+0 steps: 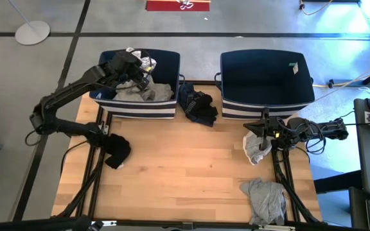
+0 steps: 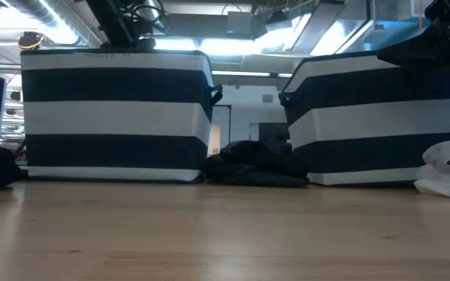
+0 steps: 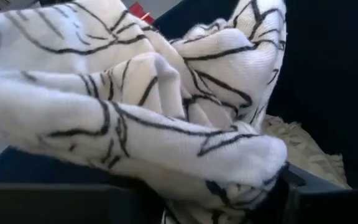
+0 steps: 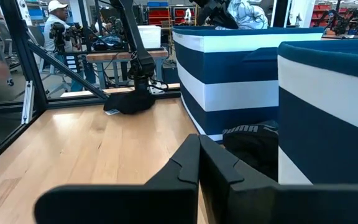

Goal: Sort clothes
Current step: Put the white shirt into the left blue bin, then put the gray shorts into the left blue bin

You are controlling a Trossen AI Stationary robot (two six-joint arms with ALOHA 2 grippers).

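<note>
My left gripper point(image 1: 135, 66) reaches over the left navy bin point(image 1: 140, 110) and is opening on a white garment with black lines point(image 1: 138, 58), which fills the left wrist view point(image 3: 166, 112). Grey and cream garments point(image 1: 137, 92) lie in that bin. My right gripper point(image 1: 262, 126) is shut and empty point(image 4: 199, 163), level in front of the right bin point(image 1: 266, 108), beside a white garment point(image 1: 257, 146) lying on the table. A dark garment point(image 1: 196, 106) lies between the bins, a black one point(image 1: 116, 151) at the left and a grey one point(image 1: 265, 199) at the near right. My left gripper is letting go of the white patterned garment bunched in several folds point(image 3: 229, 155). The cloth itself covers the fingers, so the part between them does not show. The garment is lifted clear, above the left bin's far part, over the garments inside.
The right bin's inside point(image 1: 266, 77) shows only a small tag. The bins stand at the table's far edge with striped walls point(image 2: 116, 109). Bare wood point(image 1: 185, 167) lies across the table's middle. A person point(image 4: 55, 25) stands in the room beyond.
</note>
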